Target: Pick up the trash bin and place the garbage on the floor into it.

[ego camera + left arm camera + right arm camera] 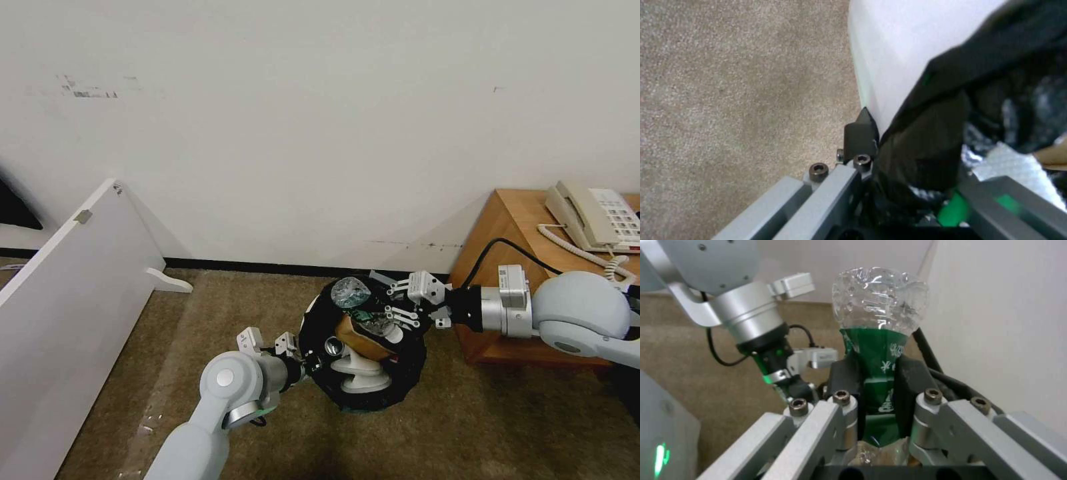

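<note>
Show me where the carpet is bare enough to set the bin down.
Bare carpet lies between the leaning white board and the trash bin, and more in front of the bin. It is crowded at the wooden side table, where the right hand grips a green-labelled bottle over the full bin; the left hand clamps the rim.

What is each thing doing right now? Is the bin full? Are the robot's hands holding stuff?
Trash bin: held off the carpet, crammed with litter.
Bottle: gripped at its green label, over the bin.
Left gripper: jaws clamped on the bin's rim.
Right gripper: jaws shut on the bottle.
Phone: handset on its cradle.
</note>
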